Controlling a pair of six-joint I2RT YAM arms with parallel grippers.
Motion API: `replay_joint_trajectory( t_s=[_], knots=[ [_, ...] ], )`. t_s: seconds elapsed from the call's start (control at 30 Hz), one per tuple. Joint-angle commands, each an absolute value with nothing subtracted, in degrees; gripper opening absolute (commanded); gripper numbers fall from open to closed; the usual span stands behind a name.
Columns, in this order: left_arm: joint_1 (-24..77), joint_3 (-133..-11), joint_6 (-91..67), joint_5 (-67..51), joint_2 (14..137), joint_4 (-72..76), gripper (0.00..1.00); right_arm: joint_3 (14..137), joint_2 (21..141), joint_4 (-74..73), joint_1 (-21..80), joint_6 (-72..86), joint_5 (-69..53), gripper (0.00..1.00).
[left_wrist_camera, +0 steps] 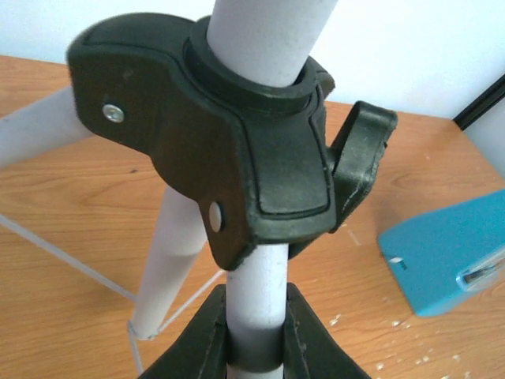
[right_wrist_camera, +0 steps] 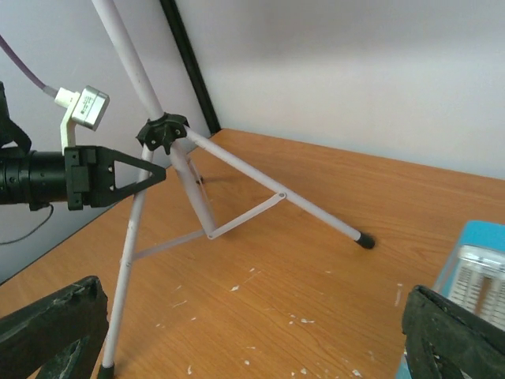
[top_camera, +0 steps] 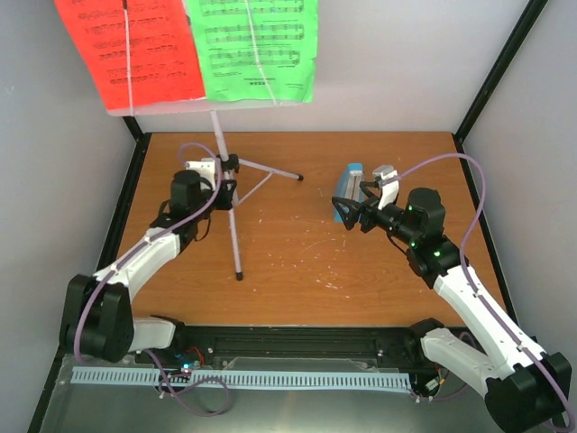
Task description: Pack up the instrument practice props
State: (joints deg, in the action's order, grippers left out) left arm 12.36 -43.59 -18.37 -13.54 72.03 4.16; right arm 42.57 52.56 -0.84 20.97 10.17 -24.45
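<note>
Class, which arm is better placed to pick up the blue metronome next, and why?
Probably right. The right gripper is open beside the metronome, while the left gripper is shut on the music stand.

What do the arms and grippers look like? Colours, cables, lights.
The left arm and right arm: white shells between black joint housings, a lilac cable looping along each. The left gripper and right gripper: black, with triangular fingers, and a small white camera box on the wrist. Green lights glow on the right arm's joints.
</note>
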Motion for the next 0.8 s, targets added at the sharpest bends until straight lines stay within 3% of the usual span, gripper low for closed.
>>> replay_joint_trajectory(
  t_s=[0.0, 0.27, 0.3, 0.4, 0.47, 0.6, 0.77],
  knots=[
    [19.3, -47.1, -33.8, -8.0, 78.0, 10.9, 0.00, 41.9, 48.8, -2.5, 20.8, 10.2, -17.8, 1.00],
    [24.7, -51.5, -36.6, -12.3, 87.2, 14.8, 0.03, 43.1, 45.6, -5.6, 20.8, 10.4, -11.1, 1.00],
    [24.6, -51.4, -36.1, -12.8, 87.0, 14.9, 0.14, 44.3, 45.8, -6.3, 20.8, 10.3, -9.9, 1.00],
    [24.5, -51.1, -34.0, -12.6, 84.5, 14.3, 0.67, 48.3, 47.3, -7.5, 20.8, 10.8, -7.9, 1.00],
    [24.0, -51.4, -32.0, -12.9, 81.9, 12.6, 0.84, 50.8, 49.9, -6.9, 20.8, 11.7, -8.4, 1.00],
    [22.0, -52.9, -26.4, -14.5, 75.8, 5.7, 0.95, 60.4, 58.2, -7.9, 18.6, 15.4, -14.2, 1.00],
    [19.4, -53.3, -20.1, -27.1, 67.1, -2.1, 0.92, 70.1, 64.5, -5.4, 14.3, 20.4, -23.9, 0.98]
  ],
)
